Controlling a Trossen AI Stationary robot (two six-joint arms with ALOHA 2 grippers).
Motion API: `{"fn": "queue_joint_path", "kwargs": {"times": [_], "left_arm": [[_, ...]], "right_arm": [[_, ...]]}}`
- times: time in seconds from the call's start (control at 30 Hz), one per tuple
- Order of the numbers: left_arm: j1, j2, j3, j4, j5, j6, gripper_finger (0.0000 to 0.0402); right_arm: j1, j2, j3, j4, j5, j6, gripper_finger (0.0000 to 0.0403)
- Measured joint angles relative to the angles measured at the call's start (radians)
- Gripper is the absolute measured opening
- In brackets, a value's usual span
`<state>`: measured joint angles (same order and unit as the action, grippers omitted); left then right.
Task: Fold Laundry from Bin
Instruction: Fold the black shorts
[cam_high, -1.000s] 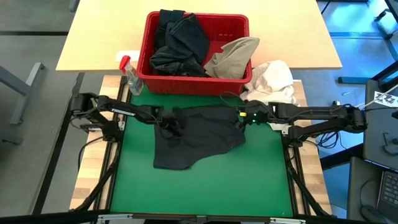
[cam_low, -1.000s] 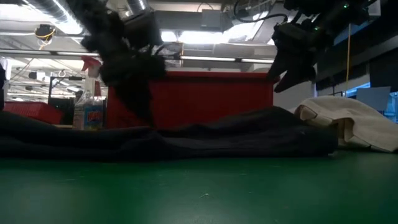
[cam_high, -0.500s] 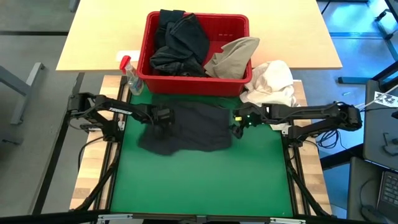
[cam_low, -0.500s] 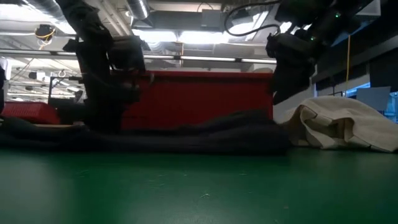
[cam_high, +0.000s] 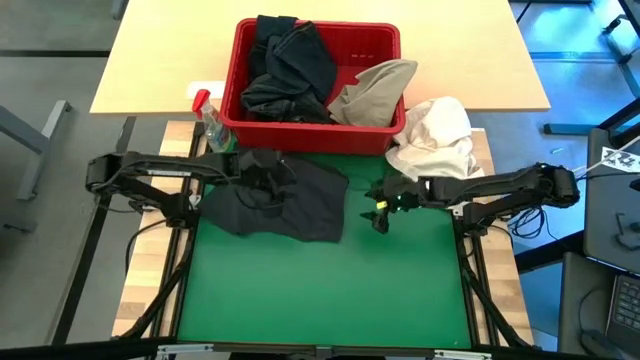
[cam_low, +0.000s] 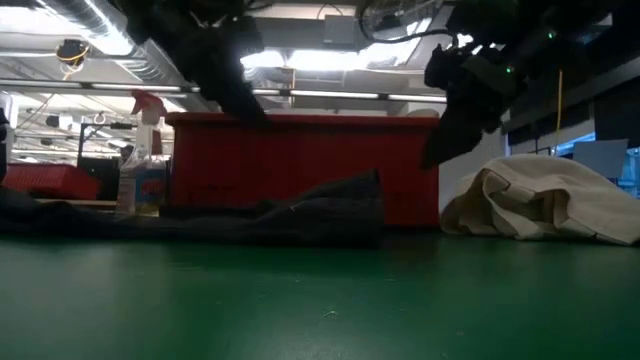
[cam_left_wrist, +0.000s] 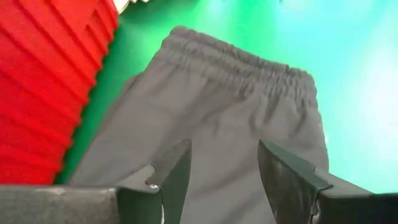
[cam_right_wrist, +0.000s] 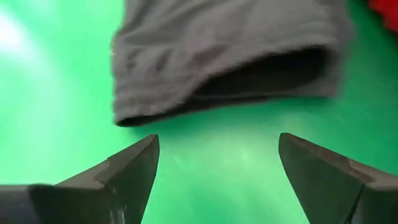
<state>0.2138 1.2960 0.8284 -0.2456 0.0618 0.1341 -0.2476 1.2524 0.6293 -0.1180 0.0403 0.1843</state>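
One dark garment (cam_high: 285, 195) lies on the green mat (cam_high: 330, 290), at about 11 o'clock from the mat's centre and just in front of the red bin (cam_high: 385, 128). It is already doubled over, and its elastic waistband is toward the right arm. It is not yet a neat packet: the edges are uneven, and at least one more fold seems to be needed. Inside the bin there are still more dark clothes (cam_high: 290, 70) and a khaki-beige one (cam_high: 375, 90), so most of the task is left. A white cloth bundle (cam_high: 437, 135) sits at 2 o'clock, beside the bin.

The left gripper (cam_high: 262, 170) hovers above the garment at 10 o'clock. Its fingers are spread and nothing is between them. The right gripper (cam_high: 378, 205) is over bare mat at 3 o'clock from the garment, also released and empty. From the low view I cannot say for sure how high the right gripper is above the mat.

Compared with one second ago, the garment is about as wide and has moved toward 10 o'clock. Then it was spread between both grippers; now both have let go of it, and the right gripper has drawn back from the cloth.
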Motion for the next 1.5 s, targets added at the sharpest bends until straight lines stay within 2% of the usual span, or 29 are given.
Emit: {"fn": "queue_joint_path", "kwargs": {"times": [0.17, 0.3, 0.47, 0.63, 0.87, 1.07, 1.23, 1.37, 1.5], "left_arm": [[-0.001, 0.143, -0.001, 0.165, 0.014, -0.026, 0.018], [0.001, 0.279, 0.015, 0.31, 0.087, -0.029, 0.018], [0.007, 0.437, 0.113, 0.424, 0.151, -0.008, 0.018], [0.044, 0.568, 0.215, 0.488, 0.165, 0.079, 0.018], [0.131, 0.75, 0.232, 0.527, 0.172, 0.075, 0.018], [0.145, 0.771, 0.234, 0.553, 0.163, 0.041, 0.018], [0.137, 0.725, 0.241, 0.504, 0.153, 0.045, 0.018], [0.124, 0.61, 0.256, 0.417, 0.153, 0.011, 0.018], [0.105, 0.502, 0.247, 0.281, 0.151, 0.028, 0.018]], "right_arm": [[0.028, 0.107, -0.082, 0.206, 0.012, -0.006, 0.0328], [0.025, 0.215, -0.09, 0.255, 0.019, -0.014, 0.0328], [0.025, 0.303, -0.089, 0.325, 0.03, -0.036, 0.0328], [0.025, 0.321, -0.088, 0.362, 0.041, -0.037, 0.0328], [0.025, 0.322, -0.089, 0.338, 0.047, -0.055, 0.0328], [0.025, 0.323, -0.089, 0.397, 0.051, -0.089, 0.0328], [0.025, 0.323, -0.088, 0.432, 0.085, -0.08, 0.0328], [0.025, 0.315, -0.087, 0.43, 0.063, 0.031, 0.0328], [-0.002, 0.286, -0.062, 0.433, 0.028, 0.253, 0.0328]]}}
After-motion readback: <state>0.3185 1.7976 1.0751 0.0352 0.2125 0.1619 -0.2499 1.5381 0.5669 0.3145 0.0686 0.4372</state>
